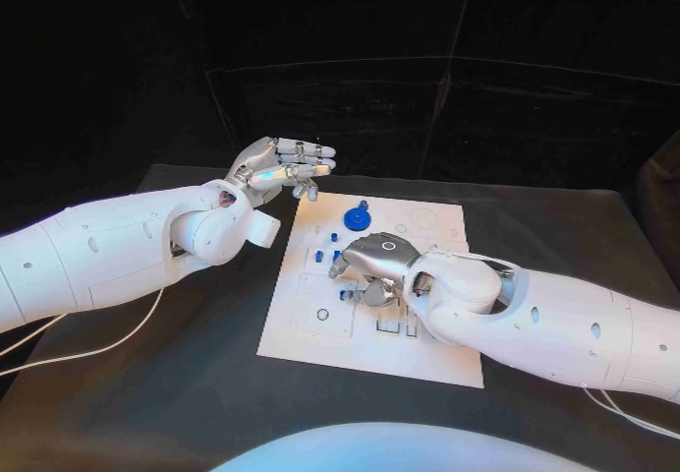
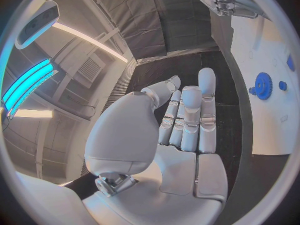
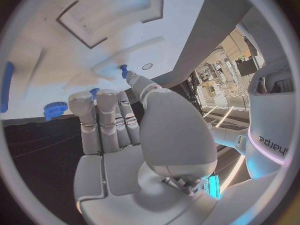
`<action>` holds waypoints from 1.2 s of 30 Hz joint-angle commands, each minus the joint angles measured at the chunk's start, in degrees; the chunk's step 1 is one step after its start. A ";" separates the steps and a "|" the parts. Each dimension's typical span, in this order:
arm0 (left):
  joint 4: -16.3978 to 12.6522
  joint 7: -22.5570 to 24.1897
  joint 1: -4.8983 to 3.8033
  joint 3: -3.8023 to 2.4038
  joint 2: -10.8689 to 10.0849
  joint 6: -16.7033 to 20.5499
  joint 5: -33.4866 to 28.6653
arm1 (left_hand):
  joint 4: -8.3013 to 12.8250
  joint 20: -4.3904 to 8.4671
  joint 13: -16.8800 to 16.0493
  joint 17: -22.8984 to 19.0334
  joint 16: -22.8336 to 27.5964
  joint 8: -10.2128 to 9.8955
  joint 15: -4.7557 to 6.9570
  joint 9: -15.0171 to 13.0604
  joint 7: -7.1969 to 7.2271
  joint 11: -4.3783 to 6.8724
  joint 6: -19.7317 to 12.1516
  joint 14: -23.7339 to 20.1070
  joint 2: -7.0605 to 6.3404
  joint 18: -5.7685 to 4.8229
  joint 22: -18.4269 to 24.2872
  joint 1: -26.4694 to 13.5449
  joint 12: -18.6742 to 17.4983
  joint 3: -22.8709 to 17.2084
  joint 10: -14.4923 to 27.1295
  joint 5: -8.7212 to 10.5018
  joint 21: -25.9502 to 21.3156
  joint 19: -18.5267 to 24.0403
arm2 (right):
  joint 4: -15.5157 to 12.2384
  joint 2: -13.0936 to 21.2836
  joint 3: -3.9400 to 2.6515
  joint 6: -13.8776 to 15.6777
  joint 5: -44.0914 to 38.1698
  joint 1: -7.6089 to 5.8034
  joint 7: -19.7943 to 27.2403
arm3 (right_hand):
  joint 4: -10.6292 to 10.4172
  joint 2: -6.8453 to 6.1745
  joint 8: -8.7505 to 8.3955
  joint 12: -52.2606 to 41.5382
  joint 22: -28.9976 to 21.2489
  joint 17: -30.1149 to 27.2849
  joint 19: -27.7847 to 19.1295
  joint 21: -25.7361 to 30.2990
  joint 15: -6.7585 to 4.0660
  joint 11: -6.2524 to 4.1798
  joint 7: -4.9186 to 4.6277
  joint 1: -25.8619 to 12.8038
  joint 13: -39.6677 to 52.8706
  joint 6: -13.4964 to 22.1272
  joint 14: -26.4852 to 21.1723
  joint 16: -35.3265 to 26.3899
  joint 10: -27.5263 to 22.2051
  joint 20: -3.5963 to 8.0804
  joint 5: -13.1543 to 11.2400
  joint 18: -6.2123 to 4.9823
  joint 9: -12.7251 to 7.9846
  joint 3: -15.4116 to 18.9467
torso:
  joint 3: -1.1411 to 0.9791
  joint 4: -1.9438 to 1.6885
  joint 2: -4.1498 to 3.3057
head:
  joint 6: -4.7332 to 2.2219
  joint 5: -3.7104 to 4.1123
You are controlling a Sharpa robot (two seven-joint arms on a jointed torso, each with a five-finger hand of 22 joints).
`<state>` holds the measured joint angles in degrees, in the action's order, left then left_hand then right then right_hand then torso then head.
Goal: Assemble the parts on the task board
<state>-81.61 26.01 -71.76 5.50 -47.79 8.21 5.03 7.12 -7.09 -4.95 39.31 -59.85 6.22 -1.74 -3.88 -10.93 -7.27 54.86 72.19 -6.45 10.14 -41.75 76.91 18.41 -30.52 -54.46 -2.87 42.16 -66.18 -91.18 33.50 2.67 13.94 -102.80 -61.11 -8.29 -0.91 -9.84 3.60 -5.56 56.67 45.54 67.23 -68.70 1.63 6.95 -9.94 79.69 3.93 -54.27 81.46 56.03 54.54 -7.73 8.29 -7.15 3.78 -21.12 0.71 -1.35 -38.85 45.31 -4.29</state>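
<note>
The white task board lies in the middle of the black table. A blue gear stands near its far edge, and small blue parts sit along its left side. My right hand hovers palm down over the board's middle, fingers stretched toward its surface. In the right wrist view one fingertip touches a small blue peg standing on the board; nothing is gripped. My left hand is raised beyond the board's far left corner, its fingers straight and empty. The gear lies nearer than them, to the right.
White cables trail over the table at the left and at the right front. Black cloth walls close the back. A rectangular recess is sunk in the board on the near side of my right hand.
</note>
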 commanded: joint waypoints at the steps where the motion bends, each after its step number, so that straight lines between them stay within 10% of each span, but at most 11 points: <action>1: 0.08 0.32 -0.08 -0.04 0.00 -0.33 -0.25 | 0.39 -0.06 0.08 -0.05 0.25 0.17 0.05 0.03 -0.14 0.04 -0.26 -0.52 0.32 0.37 0.09 -0.13 0.35 0.01 0.37 -0.28 -0.34 0.41 | -1.90 1.76 -0.01 7.91 2.09 -0.04 2.21 | 0.01 1.17 0.28 -1.26 0.46 0.43 0.67 -0.18 -0.11 -0.16 0.02 0.24 0.13 -0.53 0.27 0.68 0.61 0.12 1.01 -0.20 0.17 0.84 | -0.04 0.03 0.01 | -0.39 0.20; 9: 0.20 0.27 -0.08 -0.03 -0.17 -0.30 -0.25 | 0.39 -0.06 0.08 -0.05 0.25 0.17 0.05 0.03 -0.14 0.04 -0.26 -0.52 0.32 0.37 0.09 -0.13 0.35 0.01 0.37 -0.28 -0.34 0.41 | -8.05 11.22 -0.59 6.00 7.90 -1.18 0.35 | -0.36 2.03 0.76 -4.40 3.93 3.00 3.80 -2.59 -0.64 -0.82 0.39 -0.11 0.18 -2.76 1.86 3.47 4.40 0.59 1.71 0.58 0.37 1.37 | 0.12 0.19 0.17 | -1.58 1.50; 18: 0.50 0.23 -0.05 0.00 0.11 -0.43 -0.25 | 0.45 -0.07 0.07 -0.09 0.24 0.20 0.07 0.02 -0.12 0.07 -0.26 -0.52 0.38 0.38 0.09 -0.07 0.46 0.00 0.35 -0.29 -0.34 0.42 | -7.69 17.43 -1.46 -2.28 5.58 -4.08 -5.93 | -1.93 0.20 0.00 -3.77 0.79 -0.22 1.75 -0.10 -0.38 -0.72 2.48 -1.42 -0.25 -0.24 0.72 1.47 0.28 0.55 1.58 0.01 0.01 8.56 | 0.08 0.24 0.20 | -2.53 2.60; 36: 0.62 0.04 -0.01 0.03 0.20 -0.69 -0.25 | 0.45 -0.07 0.07 -0.09 0.24 0.20 0.07 0.02 -0.12 0.07 -0.26 -0.52 0.38 0.38 0.09 -0.07 0.46 0.00 0.35 -0.29 -0.34 0.42 | -4.66 15.08 -1.49 -9.03 2.97 -4.50 -6.39 | -3.15 3.98 0.34 -7.08 1.24 -0.70 2.81 -0.15 -0.99 -1.34 3.09 3.44 -0.15 -1.37 1.27 2.17 2.56 0.87 1.89 0.15 0.22 13.05 | 0.15 0.27 0.19 | -2.17 2.62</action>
<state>-80.96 25.89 -71.70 5.58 -47.59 8.15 5.02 7.12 -7.08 -4.96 39.27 -59.85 6.22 -1.74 -3.88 -10.93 -7.27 54.86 72.19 -6.46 10.14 -41.75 76.91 18.67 -30.52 -54.46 -2.87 42.16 -66.18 -95.90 48.72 1.21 8.31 -98.84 -65.49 -14.60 -4.30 -5.78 3.76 -12.33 57.85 44.79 69.72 -68.67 0.85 5.59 -6.78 82.87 3.84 -55.24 82.45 57.90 57.00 -6.93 9.86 -7.14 3.91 -8.12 0.83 -1.16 -38.68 43.04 -1.58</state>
